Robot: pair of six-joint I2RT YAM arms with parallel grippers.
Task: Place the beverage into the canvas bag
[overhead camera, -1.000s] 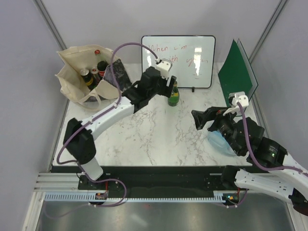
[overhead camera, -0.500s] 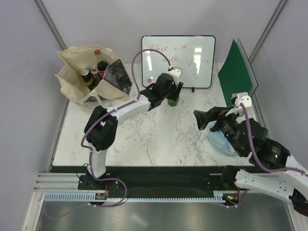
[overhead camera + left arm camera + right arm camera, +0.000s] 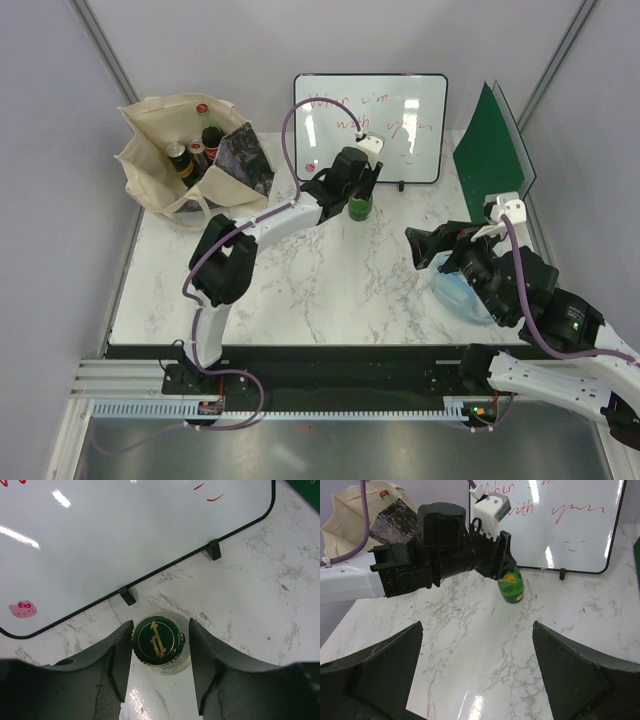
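Note:
The beverage, a green glass bottle with a green and gold cap, stands upright on the marble table in front of the whiteboard. My left gripper reaches down over its neck, jaws close on either side of the cap. The left finger touches the cap, and a thin gap shows at the right finger. The canvas bag, beige with a dark print, stands open at the far left with several bottles inside. My right gripper hovers wide open at the right, holding nothing, with the bottle ahead of it.
A whiteboard with red writing leans just behind the bottle, its small feet close to the fingers. A green board stands at the far right. A pale blue object lies under the right arm.
The left arm has swung right and down over the bottle, and its jaws have narrowed around the cap. The right arm has barely moved.

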